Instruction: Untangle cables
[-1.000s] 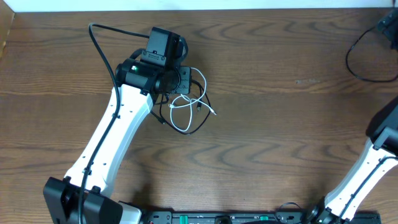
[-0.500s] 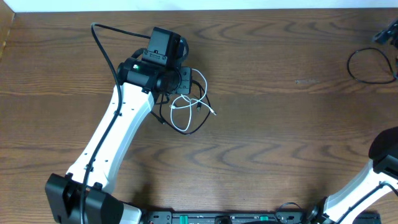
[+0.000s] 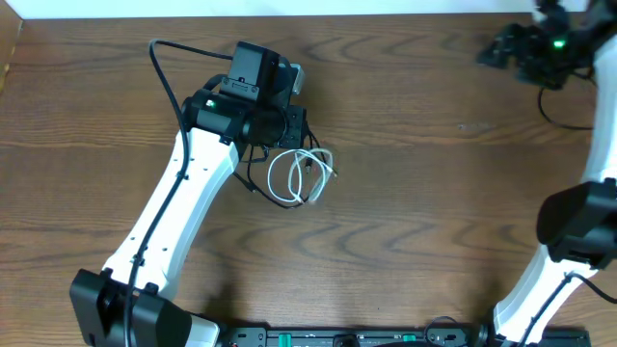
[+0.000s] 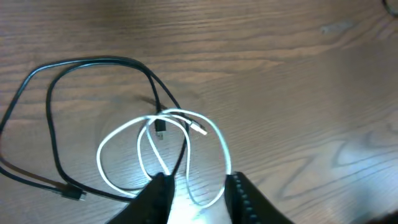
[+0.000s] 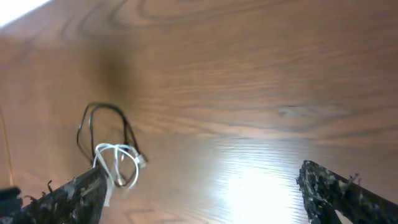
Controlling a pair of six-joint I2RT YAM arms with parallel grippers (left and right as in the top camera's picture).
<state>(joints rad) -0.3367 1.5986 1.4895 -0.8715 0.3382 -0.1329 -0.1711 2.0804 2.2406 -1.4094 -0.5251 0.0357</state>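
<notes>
You have a dark wood-grain surface filling nearly the whole overhead view, with only a pale strip along its far edge and nothing more of the room showing. The left arm reaches up across the left half. The right arm stands at the right edge, its head turned left, toward the middle of the table. The right pincer is spread wide with nothing between its fingers, and it sits well apart from the work. The left pincer hangs right over the cables. It is released, its fingers parted and well above the tangle rather than clamping it, as far as the wrist view lets you judge. So the left arm is yours to use. The tangle's long axis runs side to side across the left wrist view. The black cable sweeps out in a broad loop to the left. The white cable coils in overlapping loops below the fingertips, with a black strand crossing through them. A small white plug lies inside the coil
</notes>
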